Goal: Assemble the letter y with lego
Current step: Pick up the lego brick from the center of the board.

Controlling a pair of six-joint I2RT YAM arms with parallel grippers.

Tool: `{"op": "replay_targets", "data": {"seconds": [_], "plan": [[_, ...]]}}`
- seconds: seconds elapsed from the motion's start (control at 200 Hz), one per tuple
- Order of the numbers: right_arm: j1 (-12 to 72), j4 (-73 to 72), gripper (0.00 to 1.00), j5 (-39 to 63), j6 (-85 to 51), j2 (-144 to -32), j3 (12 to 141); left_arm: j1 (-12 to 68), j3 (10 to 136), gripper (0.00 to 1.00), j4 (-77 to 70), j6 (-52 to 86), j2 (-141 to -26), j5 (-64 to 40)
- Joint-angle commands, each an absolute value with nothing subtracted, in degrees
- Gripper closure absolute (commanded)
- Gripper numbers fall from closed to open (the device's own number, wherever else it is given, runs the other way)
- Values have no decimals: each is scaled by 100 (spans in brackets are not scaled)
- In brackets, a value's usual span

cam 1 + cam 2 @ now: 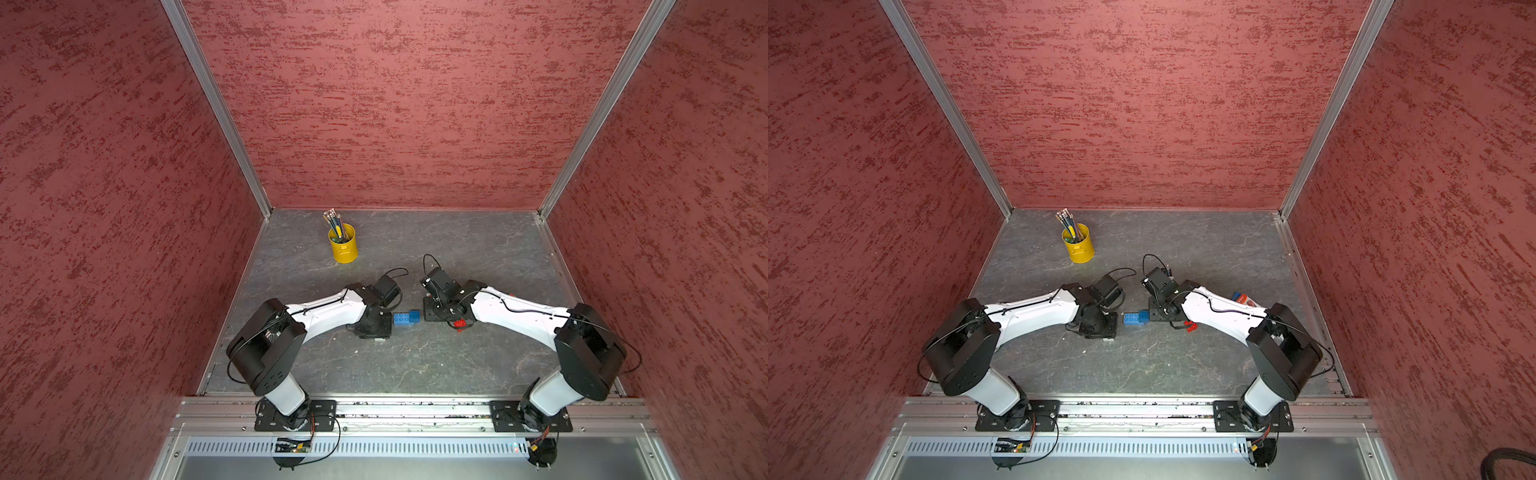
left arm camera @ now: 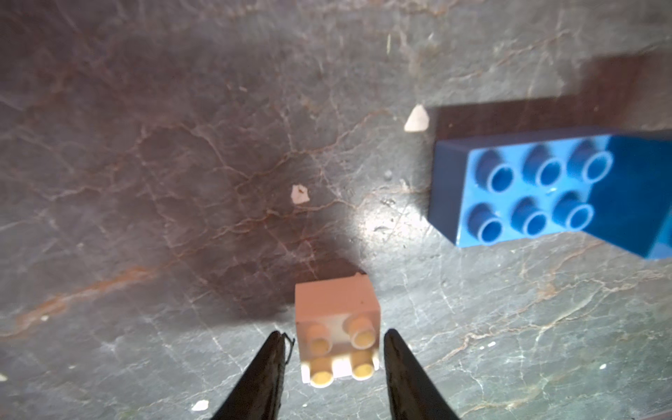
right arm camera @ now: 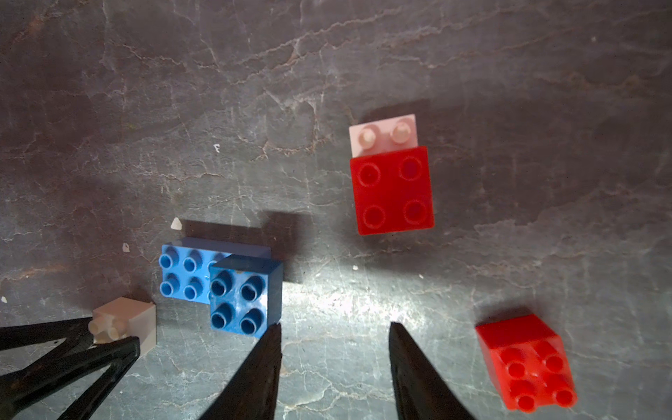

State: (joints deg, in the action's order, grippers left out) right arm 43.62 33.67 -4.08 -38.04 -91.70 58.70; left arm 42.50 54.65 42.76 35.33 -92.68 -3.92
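Note:
In the left wrist view a white brick [image 2: 336,320] stands upright, studs toward the camera, between the fingers of my left gripper [image 2: 334,331]. Thin gaps show on both sides, so the gripper is open. A small blue brick [image 3: 245,292] sits on one end of the longer blue brick [image 3: 182,271], and both top views show the pair [image 1: 405,320] between the arms. My right gripper [image 3: 334,325] is open and empty, one fingertip [image 3: 272,338] beside the small blue brick. A red brick [image 3: 392,191] partly overlaps another white brick [image 3: 382,134]. A second red brick [image 3: 527,363] lies tilted.
A yellow pencil cup [image 1: 343,245] stands at the back left of the grey stone-patterned table [image 1: 457,232]. Red walls close in three sides. A small red-and-blue item [image 1: 1244,299] shows behind the right arm. Pale crumbs [image 2: 300,193] dot the table near the bricks.

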Motion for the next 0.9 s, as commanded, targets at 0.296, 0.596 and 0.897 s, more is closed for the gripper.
{"op": "replay_targets", "data": {"seconds": [0.296,0.596,0.897], "plan": [[4263,3200,49,-378,-3727,-9048,5757,4311,5563,65,4324,3586,-9470,-317],[4228,3147,49,-378,-3727,-8943,5671,4368,5685,59,4329,3640,-9553,-296],[4201,3112,49,-398,-3745,-8773,5538,4377,5785,71,4436,3639,-9526,-191]]}}
